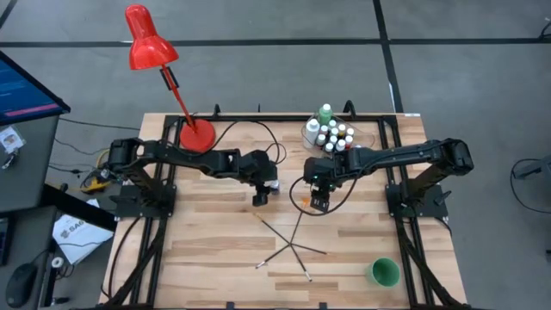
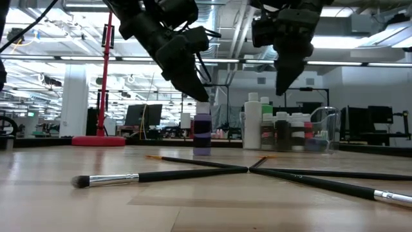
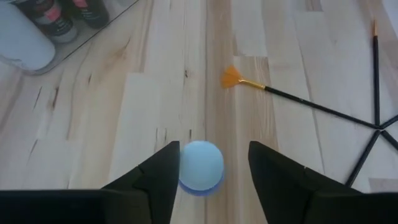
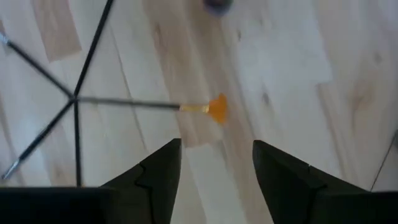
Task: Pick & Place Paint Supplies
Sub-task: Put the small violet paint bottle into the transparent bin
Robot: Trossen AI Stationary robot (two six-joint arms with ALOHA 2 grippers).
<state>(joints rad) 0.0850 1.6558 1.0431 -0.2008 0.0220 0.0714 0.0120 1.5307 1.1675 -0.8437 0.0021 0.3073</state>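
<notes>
Standing at the desk's middle, a purple bottle (image 2: 201,134) sits between the left gripper's (image 3: 213,177) released fingers; the right gripper (image 4: 216,171) hovers released above an orange-tipped brush (image 4: 186,107).

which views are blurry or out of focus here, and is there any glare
Right wrist view: soft all over, the orange-tipped brush smeared. Left wrist view: sharper, though the bottle cap between the left gripper's fingers is fuzzy. Low view: bright ceiling lights behind leave both arms as dark shapes; the near brush is crisp, the room behind hazy. High view: even light, no glare.
</notes>
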